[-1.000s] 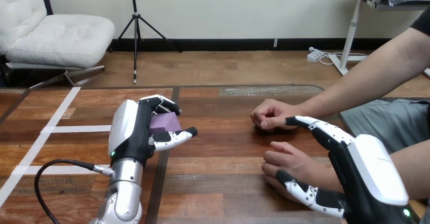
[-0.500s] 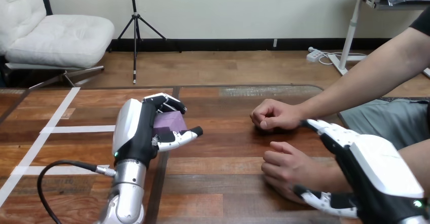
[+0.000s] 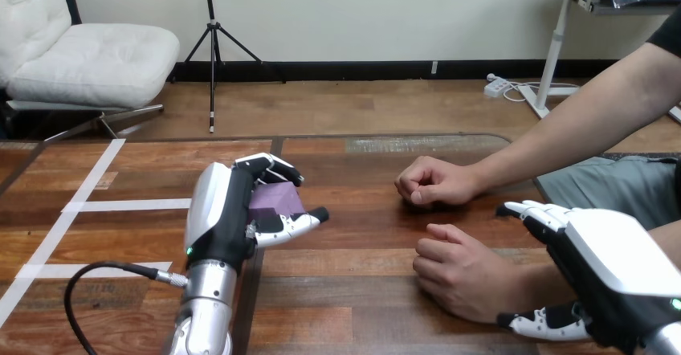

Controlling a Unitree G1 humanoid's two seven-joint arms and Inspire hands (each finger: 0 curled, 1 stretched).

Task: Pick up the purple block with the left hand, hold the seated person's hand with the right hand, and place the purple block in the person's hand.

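The purple block point(image 3: 275, 201) sits in my left hand point(image 3: 221, 218) at the table's left-centre, with fingers point(image 3: 269, 166) curled over its top and the thumb under its front. The person's nearer hand point(image 3: 458, 276) rests loosely curled on the table at the lower right. My right hand point(image 3: 614, 279) stands at that hand's wrist, fingers point(image 3: 534, 210) relaxed above the forearm and thumb below it, not closed round it. The person's farther hand point(image 3: 434, 182) lies as a fist further back.
White tape lines point(image 3: 88, 185) cross the wooden table point(image 3: 353, 242) at the left. A black cable point(image 3: 104, 271) loops beside my left forearm. Bare wood lies between the block and the person's hands.
My right hand has drawn back to the lower right, from over the person's nearer hand to its wrist. My left hand has shifted slightly right with the block.
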